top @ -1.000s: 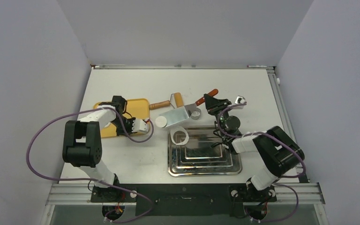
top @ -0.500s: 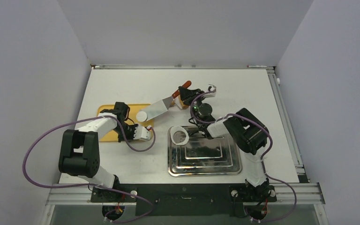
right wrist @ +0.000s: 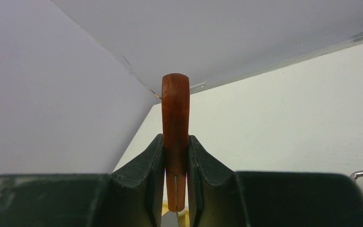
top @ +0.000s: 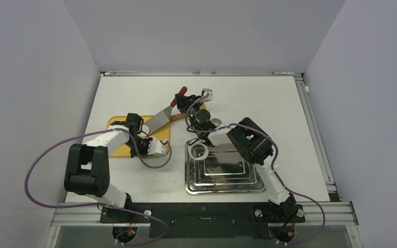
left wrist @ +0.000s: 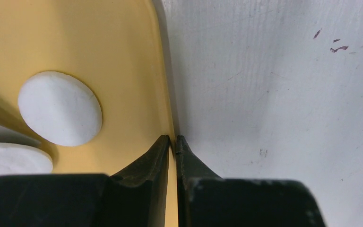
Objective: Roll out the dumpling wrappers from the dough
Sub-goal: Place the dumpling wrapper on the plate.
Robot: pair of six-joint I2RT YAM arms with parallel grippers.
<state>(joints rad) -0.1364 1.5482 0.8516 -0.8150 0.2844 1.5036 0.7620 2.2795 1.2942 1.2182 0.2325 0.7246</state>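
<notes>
A yellow board (top: 118, 135) lies at the left. My left gripper (top: 161, 147) is shut on its right edge, and in the left wrist view the jaws (left wrist: 172, 138) pinch the yellow rim. A flat white round dough piece (left wrist: 60, 108) rests on the board (left wrist: 123, 56). A second dough piece (left wrist: 9, 161) shows at the lower left, partly cut off. My right gripper (top: 183, 99) is shut on the red-brown handle (right wrist: 175, 109) of a metal spatula, whose blade (top: 157, 121) slants down over the board. A white open ring lies in the steel tray (top: 227, 188).
A small shiny metal ring (top: 216, 122) sits behind the tray. The wooden handle of a rolling pin (top: 176, 117) pokes out beside the right arm, the rest hidden. The right arm reaches across the tray's far-left corner. Grey walls close in the table.
The right gripper has swung the spatula left, from beside the tray to over the yellow board, carrying a white dough piece on the blade. The left gripper has stayed at the board's edge.
</notes>
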